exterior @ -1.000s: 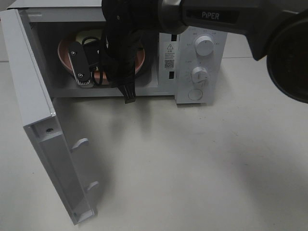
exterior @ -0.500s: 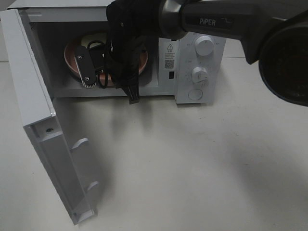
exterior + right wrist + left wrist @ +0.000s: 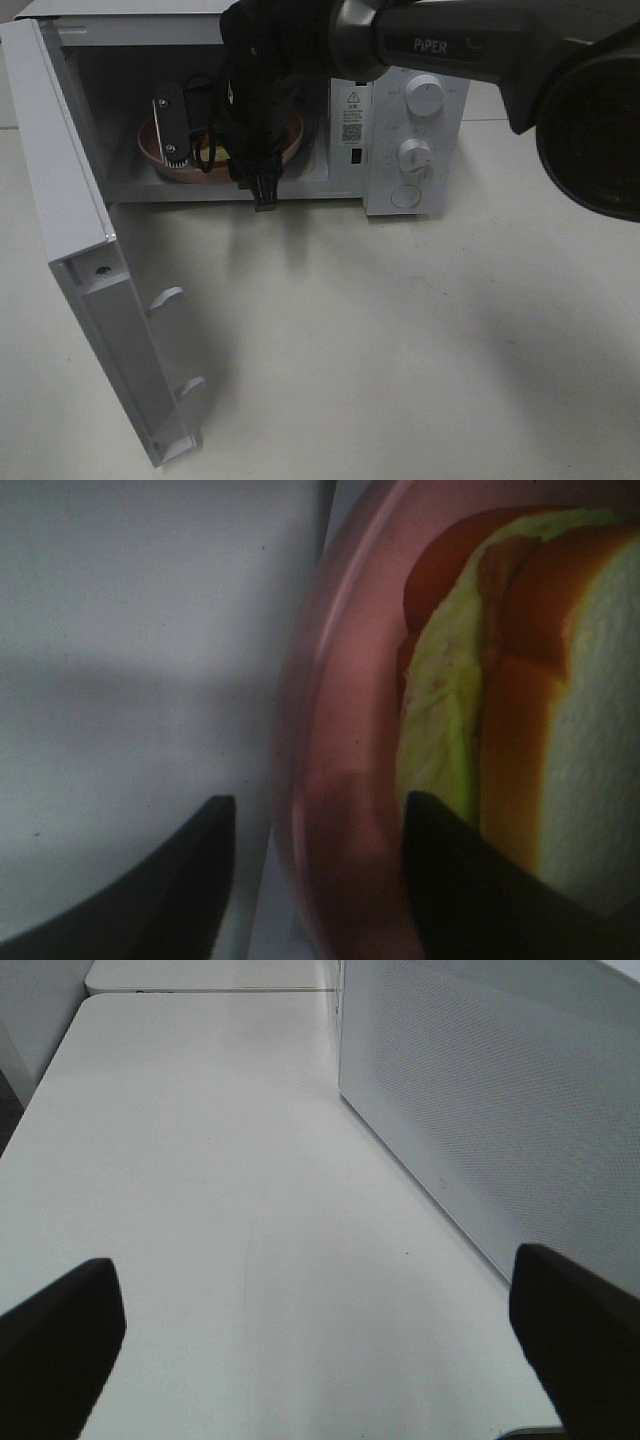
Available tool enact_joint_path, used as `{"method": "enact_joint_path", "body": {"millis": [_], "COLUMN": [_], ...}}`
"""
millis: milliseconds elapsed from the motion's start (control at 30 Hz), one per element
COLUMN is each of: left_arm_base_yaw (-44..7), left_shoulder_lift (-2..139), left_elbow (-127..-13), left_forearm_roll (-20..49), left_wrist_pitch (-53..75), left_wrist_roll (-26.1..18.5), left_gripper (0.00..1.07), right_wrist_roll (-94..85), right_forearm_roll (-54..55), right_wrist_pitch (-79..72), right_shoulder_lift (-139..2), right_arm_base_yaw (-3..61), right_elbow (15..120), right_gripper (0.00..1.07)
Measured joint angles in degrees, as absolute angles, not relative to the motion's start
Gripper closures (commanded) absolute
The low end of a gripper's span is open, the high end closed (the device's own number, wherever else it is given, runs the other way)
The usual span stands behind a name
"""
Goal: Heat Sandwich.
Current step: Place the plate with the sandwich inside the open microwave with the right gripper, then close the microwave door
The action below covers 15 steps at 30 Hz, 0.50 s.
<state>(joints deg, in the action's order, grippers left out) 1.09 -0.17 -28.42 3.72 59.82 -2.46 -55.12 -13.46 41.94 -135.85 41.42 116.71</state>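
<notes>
The sandwich (image 3: 540, 710), white bread with orange-brown crust and pale green filling, lies on a round pink plate (image 3: 340, 730). The plate (image 3: 290, 135) sits low inside the open microwave (image 3: 410, 130); only a green sliver of the sandwich (image 3: 215, 152) shows there. My right arm (image 3: 270, 80) reaches into the cavity and hides most of the plate. My right gripper (image 3: 315, 880) straddles the plate's rim, one finger on each side, and stands open around it. My left gripper (image 3: 320, 1350) is open and empty above the table, next to a perforated white panel (image 3: 500, 1110).
The microwave door (image 3: 90, 270) stands wide open toward the front left, with its latch hooks (image 3: 168, 297) sticking out. Two knobs and a button are on the control panel (image 3: 425, 98). White tabletop (image 3: 400, 340) lies in front.
The right gripper has lowered the plate inside the microwave cavity and shifted a little; the wrist camera housing has turned more upright. The door has not moved.
</notes>
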Motion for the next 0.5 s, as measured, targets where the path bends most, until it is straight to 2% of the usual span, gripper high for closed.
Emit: {"method": "enact_joint_path", "body": {"millis": [133,500], "left_arm_base_yaw": [1.09,1.09], "left_shoulder_lift": [-0.17,-0.17], "left_elbow": [-28.42,-28.42], "left_forearm_roll": [3.72,3.72], "left_wrist_pitch": [59.82,59.82], "left_wrist_roll": [-2.46,-2.46], "left_gripper": [0.07,0.07], "right_wrist_roll": [-53.00,-52.37], "right_forearm_roll": [-13.46,-13.18], "right_wrist_pitch": [41.94,38.67], "right_shoulder_lift": [-135.85,-132.53], "right_arm_base_yaw": [41.42,41.42], "right_elbow": [116.71,112.36], "right_gripper": [0.26,0.28]}}
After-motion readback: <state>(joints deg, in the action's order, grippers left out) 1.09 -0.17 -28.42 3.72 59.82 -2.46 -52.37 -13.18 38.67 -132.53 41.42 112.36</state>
